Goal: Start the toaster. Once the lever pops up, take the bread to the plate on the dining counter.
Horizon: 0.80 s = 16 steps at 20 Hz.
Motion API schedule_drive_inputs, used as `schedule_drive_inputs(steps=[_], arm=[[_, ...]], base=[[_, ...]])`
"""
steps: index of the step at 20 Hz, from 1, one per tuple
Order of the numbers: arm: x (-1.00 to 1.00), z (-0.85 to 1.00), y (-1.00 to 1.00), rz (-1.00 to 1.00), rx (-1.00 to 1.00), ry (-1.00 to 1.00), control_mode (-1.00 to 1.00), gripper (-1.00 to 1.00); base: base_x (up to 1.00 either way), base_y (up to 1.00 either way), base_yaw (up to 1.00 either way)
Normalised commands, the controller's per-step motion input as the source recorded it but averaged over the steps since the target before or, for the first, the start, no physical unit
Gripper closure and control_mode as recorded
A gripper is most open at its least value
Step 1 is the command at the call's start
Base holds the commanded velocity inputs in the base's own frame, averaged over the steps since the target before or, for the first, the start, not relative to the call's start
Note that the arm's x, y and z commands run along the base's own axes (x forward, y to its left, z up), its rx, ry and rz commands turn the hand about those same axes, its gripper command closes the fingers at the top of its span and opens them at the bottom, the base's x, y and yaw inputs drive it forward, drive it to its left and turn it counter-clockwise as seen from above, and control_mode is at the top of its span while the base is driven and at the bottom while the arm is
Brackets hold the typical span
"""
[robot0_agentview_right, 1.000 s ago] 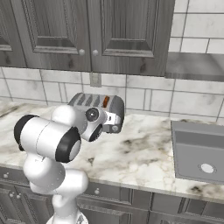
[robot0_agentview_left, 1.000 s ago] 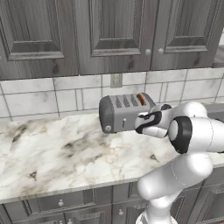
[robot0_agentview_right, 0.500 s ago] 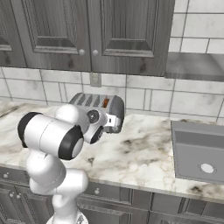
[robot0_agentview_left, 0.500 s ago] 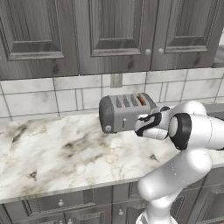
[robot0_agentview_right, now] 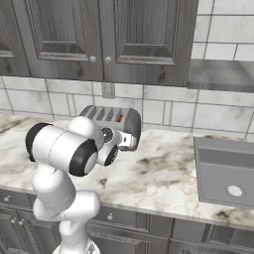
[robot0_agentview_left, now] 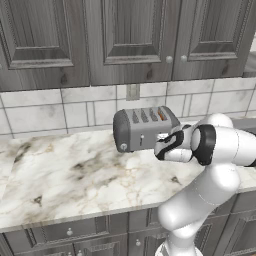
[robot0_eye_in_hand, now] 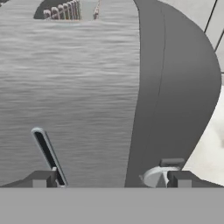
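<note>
The grey toaster (robot0_agentview_left: 137, 131) stands on the marble worktop against the tiled wall. A small brown bit of bread (robot0_agentview_left: 161, 114) shows in its right-hand top slot, also visible from the other side (robot0_agentview_right: 119, 118). My gripper (robot0_agentview_left: 160, 146) is open and pressed close to the toaster's front side near its right end (robot0_agentview_right: 130, 143). In the hand view the toaster's side (robot0_eye_in_hand: 87, 87) is very near, with a dark vertical slot (robot0_eye_in_hand: 48, 155) by the left fingertip and a round knob (robot0_eye_in_hand: 155, 177) by the right one. Nothing is held. The plate and dining counter are out of view.
The marble worktop (robot0_agentview_left: 65, 175) runs left of the toaster. A grey sink (robot0_agentview_right: 225, 168) is set into it at the right. Dark grey wall cabinets (robot0_agentview_left: 130, 40) hang above, drawers and doors sit below the front edge.
The hand has edged slightly down along the toaster's side, still open. The toaster has not moved, but the bread has sunk a little lower into its slot.
</note>
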Motion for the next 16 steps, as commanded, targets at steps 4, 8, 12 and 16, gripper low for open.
schedule_drive_inputs(steps=[4, 8, 12, 16], arm=[[0.0, -0.18, 0.0, 0.0, 0.0, 0.0, -1.0, -1.0], [0.0, -0.15, 0.0, 0.0, 0.0, 0.0, -1.0, -1.0], [0.0, -0.12, 0.0, 0.0, 0.0, 0.0, -1.0, -1.0], [0.0, -0.12, 0.0, 0.0, 0.0, 0.0, -1.0, -1.0]], base=[[0.0, 0.0, 0.0], [0.0, 0.0, 0.0], [0.0, 0.0, 0.0], [0.0, 0.0, 0.0]])
